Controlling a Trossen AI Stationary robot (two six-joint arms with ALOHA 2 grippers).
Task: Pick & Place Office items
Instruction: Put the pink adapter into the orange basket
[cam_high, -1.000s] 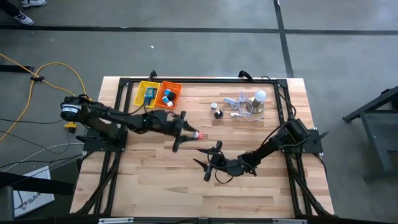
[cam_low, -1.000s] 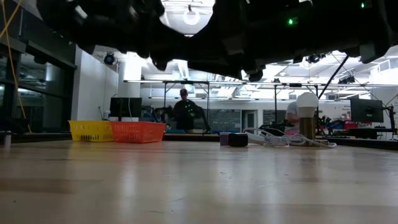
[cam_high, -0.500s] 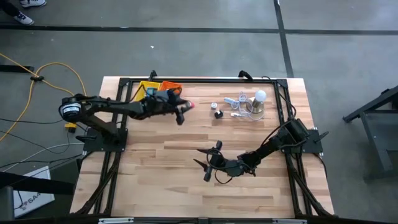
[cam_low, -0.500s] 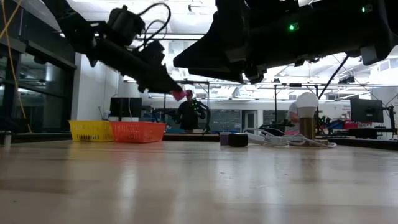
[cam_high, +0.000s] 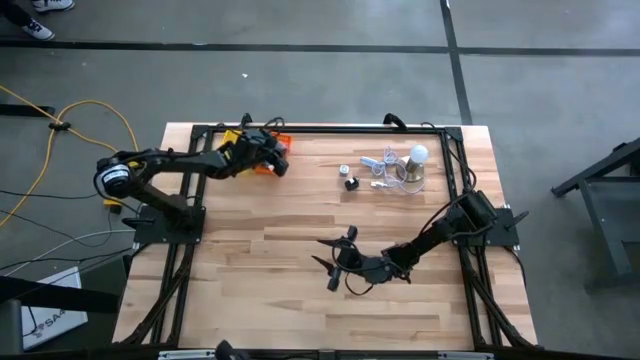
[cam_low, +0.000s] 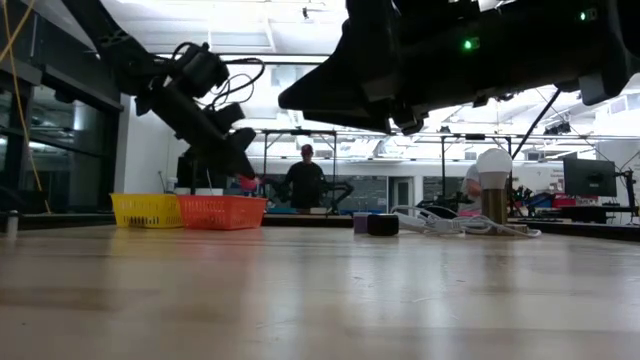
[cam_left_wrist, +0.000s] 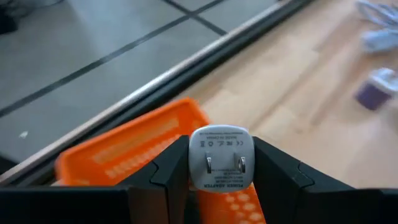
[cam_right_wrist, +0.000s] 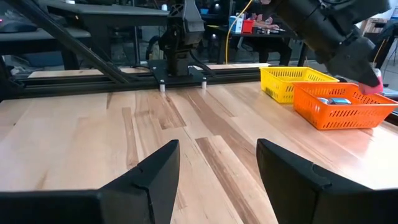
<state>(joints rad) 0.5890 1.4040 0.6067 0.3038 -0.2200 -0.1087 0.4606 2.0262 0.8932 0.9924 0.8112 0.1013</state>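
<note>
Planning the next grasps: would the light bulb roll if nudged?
Probably. The light bulb has a round white globe, so on its side it would likely roll in an arc. In the low view it stands tall and narrow, so it looks tippy, and probably fragile.

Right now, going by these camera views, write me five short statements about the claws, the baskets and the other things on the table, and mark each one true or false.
1. The left claw grips a white power adapter. True.
2. The left claw hovers over the yellow basket. False: it is over the orange basket, which stands beside the yellow one.
3. The right claw holds a blue piece. False: its fingers stand apart with nothing between them, above bare table.
4. The light bulb sits at the far right of the table, by a white cable. True.
5. The orange basket is empty. False: the right wrist view shows small pieces inside it.
</note>
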